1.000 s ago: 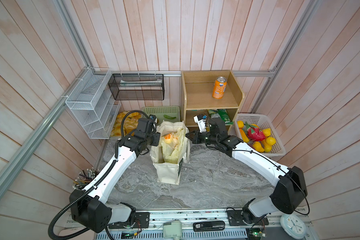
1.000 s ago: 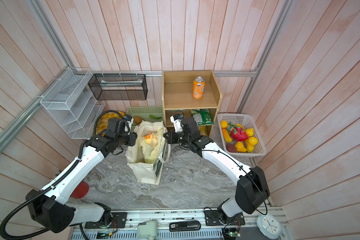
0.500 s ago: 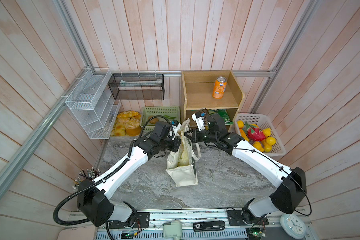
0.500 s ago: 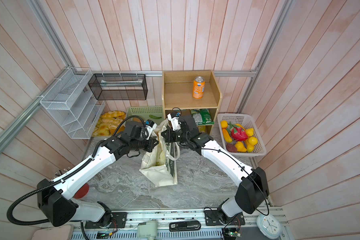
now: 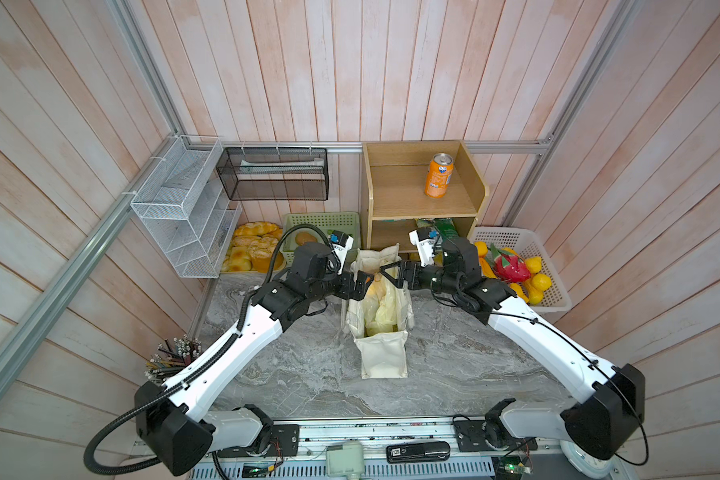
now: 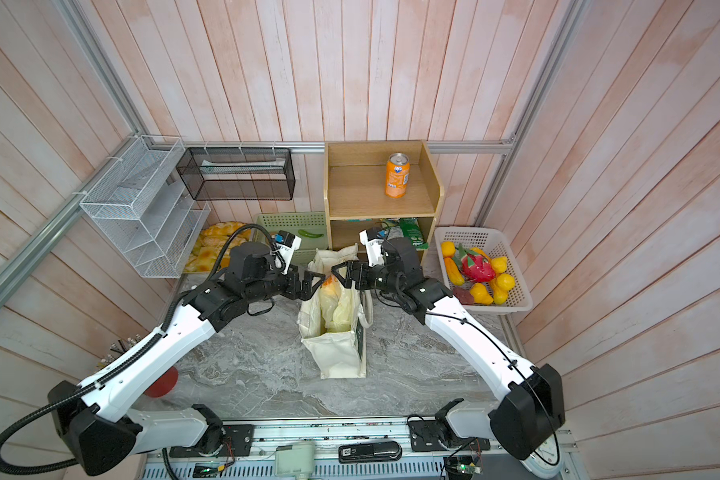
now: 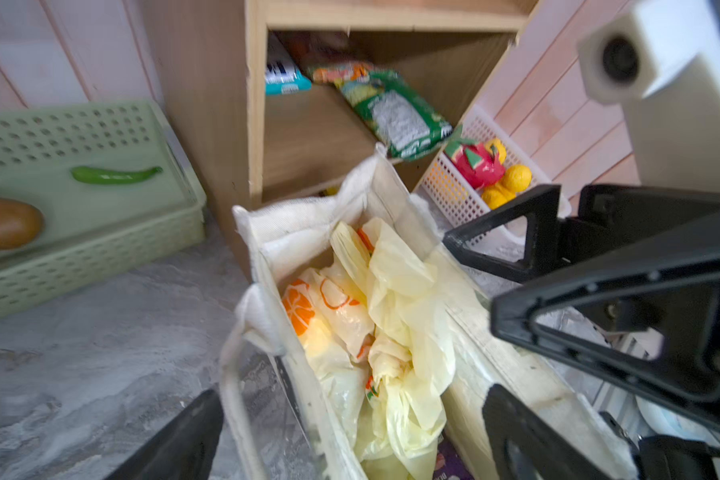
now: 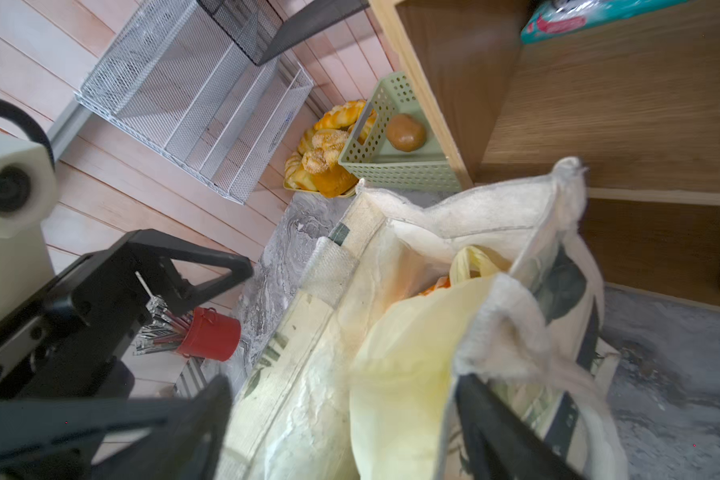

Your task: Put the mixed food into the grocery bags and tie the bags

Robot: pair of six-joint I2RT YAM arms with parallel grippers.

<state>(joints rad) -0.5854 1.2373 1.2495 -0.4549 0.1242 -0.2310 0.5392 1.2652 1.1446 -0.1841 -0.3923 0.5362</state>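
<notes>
1. Counter (image 5: 308, 374): grey marble pattern. It carries all items below except the wall racks.
2. Wooden shelf unit (image 5: 400, 195), at the back wall. An orange soda can (image 5: 438, 175) stands upright on the upper shelf. A green snack packet (image 7: 395, 114) lies in the lower compartment and juts out of its front.
3. White wire rack (image 5: 179, 208) and black mesh rack (image 5: 273, 174): fixed to the walls at the left, well apart from the work area.
4. White basket (image 5: 512, 241), right of the shelf unit: holds a red dragon fruit (image 5: 510, 268) and several yellow fruits.
5. Green basket (image 5: 321, 220), left of the shelf unit: holds a brown round item (image 5: 306, 238) and a green pepper (image 7: 115, 174). Bread rolls (image 5: 250, 249) lie just beside it.
6. Canvas tote (image 5: 383, 357): upright, just in front of the shelf unit, mouth open, handles hanging loose.
7. Plastic bag (image 5: 381, 307): inside the tote, crumpled; its folds only partly hide its contents. A purple snack packet (image 7: 449, 463) shows as a sliver low in the tote beside it.
8. Left gripper (image 5: 364, 286) and right gripper (image 5: 387, 276): tips facing each other over the far end of the tote's mouth, close but apart. Left fingers (image 7: 192, 436) are spread wide; right fingers (image 8: 495, 424) likewise. Neither pair pinches anything.
9. Red cup (image 8: 208, 338) of pencils: at the counter's left edge, beneath the left arm.
</notes>
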